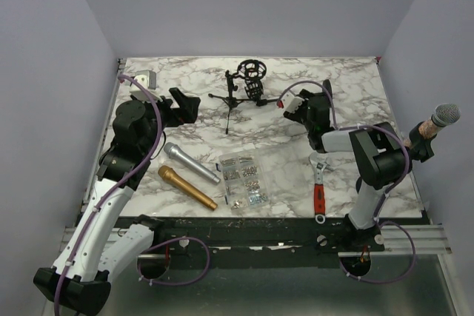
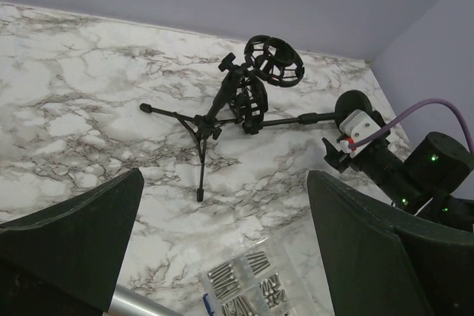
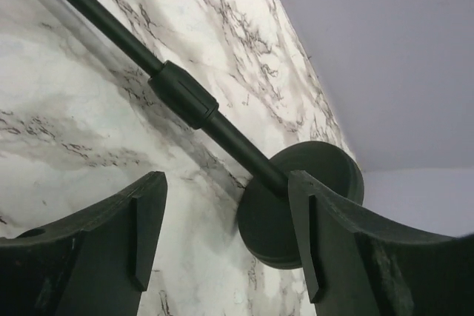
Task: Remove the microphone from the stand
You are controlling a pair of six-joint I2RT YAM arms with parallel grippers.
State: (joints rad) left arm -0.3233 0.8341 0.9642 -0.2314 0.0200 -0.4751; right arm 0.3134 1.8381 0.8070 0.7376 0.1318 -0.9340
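— How does the left gripper (image 1: 185, 103) stand?

— Its jaws are wide apart and nothing is between them. It hangs over the marble desk (image 1: 348, 79) and looks toward the stand (image 1: 235, 98), which is in front of it and a little to its right.

— And the right gripper (image 3: 226, 181)?

— It is also apart, at a middle width, and it holds nothing. The black boom rod (image 3: 181, 94) of the stand crosses in front of its fingertips. The round counterweight (image 3: 326, 168) at the end of the rod is just beyond its right finger. The wrist view does not make clear if the finger touches the rod.

— So the stand is between the two grippers?

— Yes. Its tripod legs are on the desk and the shock mount (image 2: 274, 61) is at the top, on the far side of the rod.

— Where is the microphone?

— Three are visible, and all are off the stand. A silver microphone (image 1: 191, 163) lies on the desk behind the left gripper, near it. A gold microphone (image 1: 187, 187) lies just beside the silver one, further back. A microphone with a grey mesh head (image 1: 444, 115) is well to the right of the right gripper, past the elbow of that arm, with its head up. What carries it cannot be told.

— Anything else near?

— A clear box of screws (image 1: 243, 180) lies behind the stand and between the arms. A wrench (image 1: 319, 186) with a red handle lies behind the right gripper.
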